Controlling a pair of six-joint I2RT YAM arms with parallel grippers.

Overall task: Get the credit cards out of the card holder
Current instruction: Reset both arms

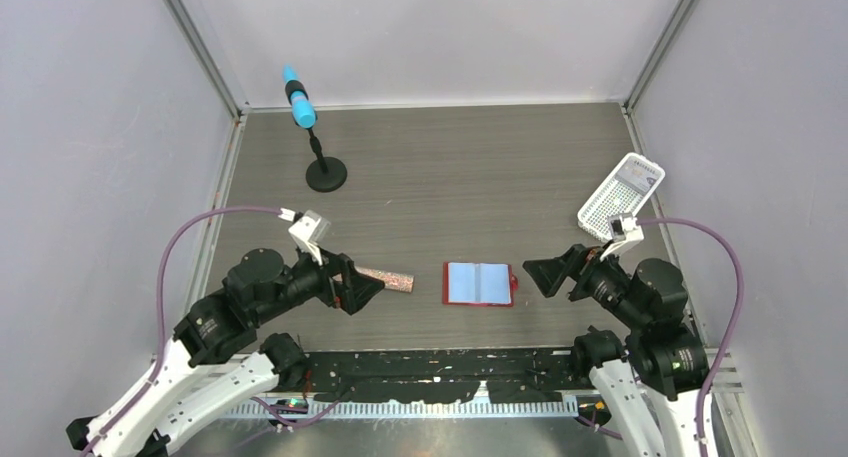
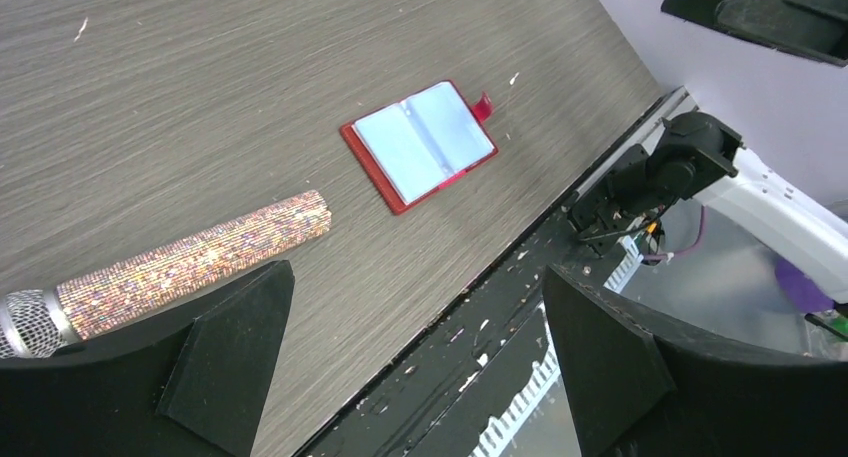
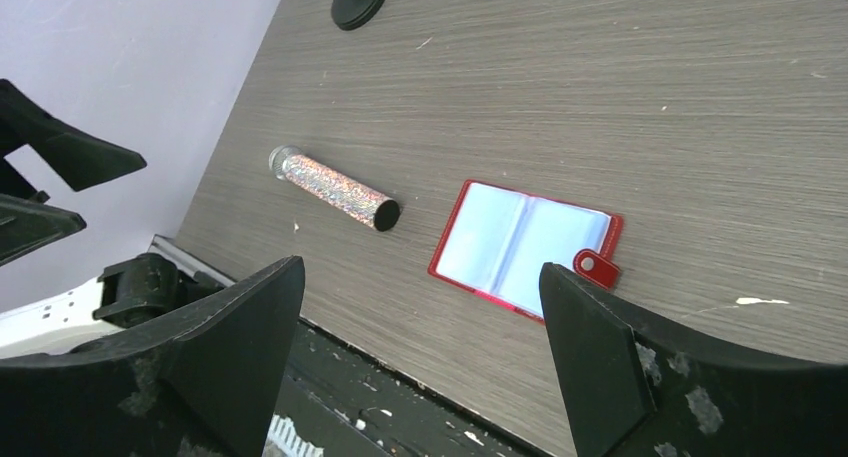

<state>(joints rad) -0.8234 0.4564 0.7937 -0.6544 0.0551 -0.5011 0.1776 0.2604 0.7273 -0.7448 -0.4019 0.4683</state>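
The red card holder [image 1: 479, 284] lies open and flat on the table near the front edge, its light blue pockets facing up. It also shows in the left wrist view [image 2: 420, 144] and the right wrist view [image 3: 522, 245], where its red snap tab points right. I cannot make out separate credit cards in the pale blue pockets. My left gripper [image 1: 362, 283] is open and empty, left of the holder. My right gripper [image 1: 545, 269] is open and empty, just right of it.
A glittery pink-brown tube [image 1: 388, 277] lies between the left gripper and the holder. A white perforated basket [image 1: 621, 203] stands at the right edge with a pale card in it. A black stand with a blue-tipped rod [image 1: 311, 142] is at the back left.
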